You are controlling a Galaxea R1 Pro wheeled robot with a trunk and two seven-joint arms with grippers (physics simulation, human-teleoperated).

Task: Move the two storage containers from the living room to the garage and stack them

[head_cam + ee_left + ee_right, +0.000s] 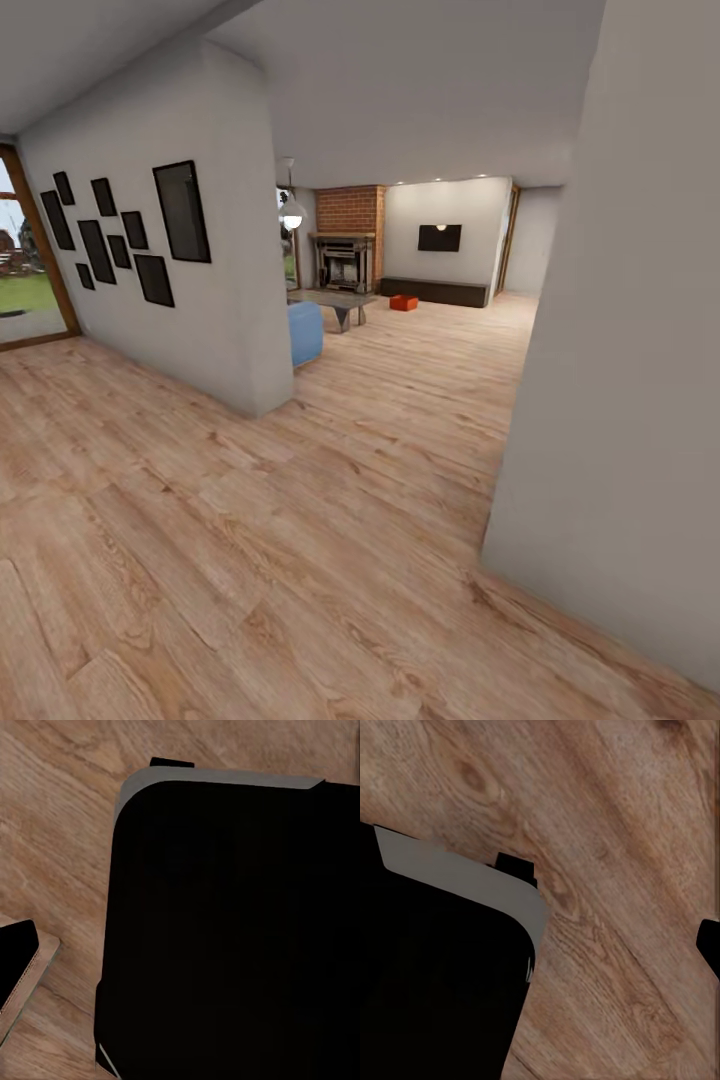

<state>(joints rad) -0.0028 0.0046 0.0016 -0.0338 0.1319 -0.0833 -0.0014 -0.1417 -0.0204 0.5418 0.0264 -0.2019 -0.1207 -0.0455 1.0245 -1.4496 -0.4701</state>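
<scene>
Robot stood in the hallway facing the living room, one orange container [403,302] far ahead on the wood floor [300,520] near the fireplace [344,262], well beyond either gripper; finger states could not be told, arms probably tucked for driving.

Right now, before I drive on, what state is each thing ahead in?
storage container: on the wood-plank floor by the low dark cabinet, far ahead, untouched
fireplace: in the brick chimney, unlit as far as I can tell
wall screen: dark
hanging lamp: appears lit
blue sofa: partly hidden behind the wall corner
claws: state cannot be told
</scene>
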